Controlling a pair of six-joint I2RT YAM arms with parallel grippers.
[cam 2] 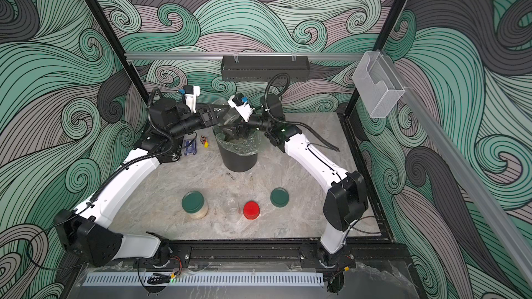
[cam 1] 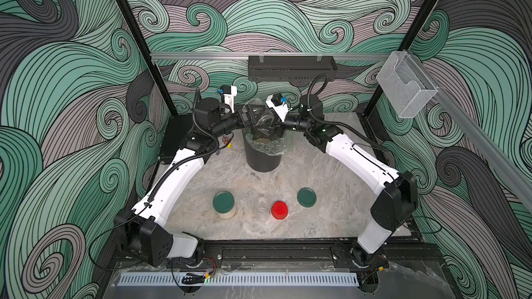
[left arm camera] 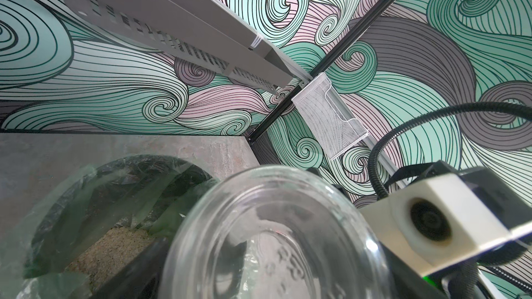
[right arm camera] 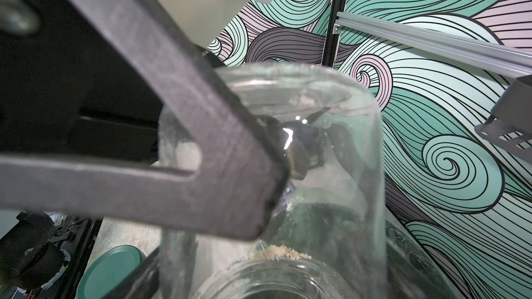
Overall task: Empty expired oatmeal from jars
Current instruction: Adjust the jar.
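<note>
Sitting before the bin [cam 1: 262,161]: lidded jar [cam 1: 224,205], empty jar [cam 1: 262,208], red lid [cam 1: 279,209].

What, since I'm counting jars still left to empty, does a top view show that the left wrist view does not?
Only the top view shows the row on the table: a closed green-lidded jar with oatmeal in it, a small jar that looks empty, the red lid beside it, and a loose green lid. Only the left wrist view plainly shows the dumped oatmeal lying in the liner. Both show the lifted jar, seemingly emptied, over the black bin.
</note>
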